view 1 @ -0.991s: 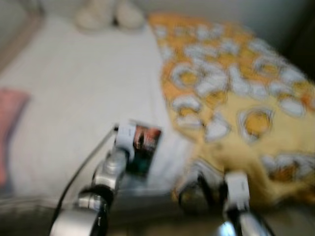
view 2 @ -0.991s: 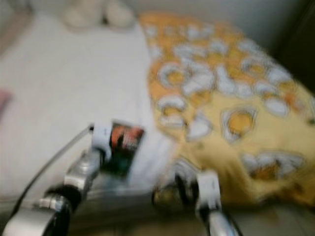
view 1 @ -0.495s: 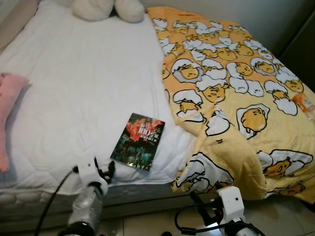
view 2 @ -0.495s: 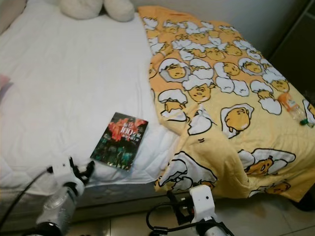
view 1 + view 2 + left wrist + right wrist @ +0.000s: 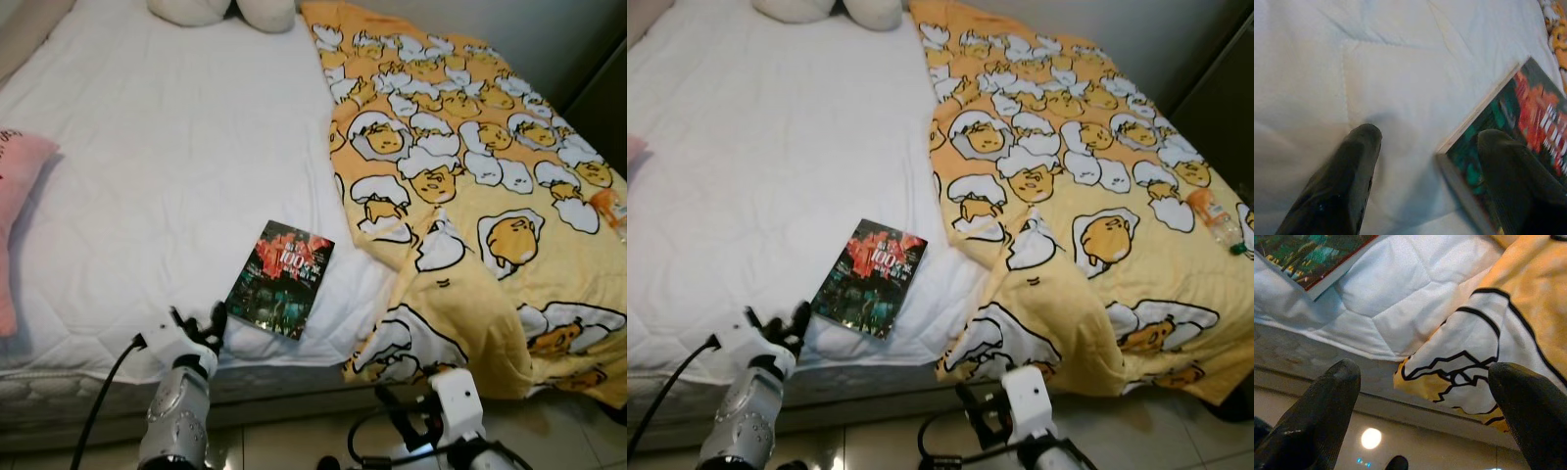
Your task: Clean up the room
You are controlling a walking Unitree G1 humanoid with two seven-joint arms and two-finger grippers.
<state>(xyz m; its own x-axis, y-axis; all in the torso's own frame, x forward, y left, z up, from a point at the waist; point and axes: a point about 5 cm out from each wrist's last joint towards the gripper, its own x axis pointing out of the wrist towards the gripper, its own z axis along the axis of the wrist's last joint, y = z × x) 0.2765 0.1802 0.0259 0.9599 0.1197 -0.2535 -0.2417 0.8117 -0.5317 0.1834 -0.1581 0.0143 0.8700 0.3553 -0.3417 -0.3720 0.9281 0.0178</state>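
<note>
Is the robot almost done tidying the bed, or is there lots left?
Lots left. Nothing looks put away yet. In hand: the left gripper is open at the corner of the book on the white mattress, not gripping it. Left: the book, the bottle on the rumpled yellow blanket, and the pink item at the bed's edge. The right gripper is open, below the blanket.

The pink pillow (image 5: 18, 211) and bottle (image 5: 1215, 217) are cut off by frame edges
</note>
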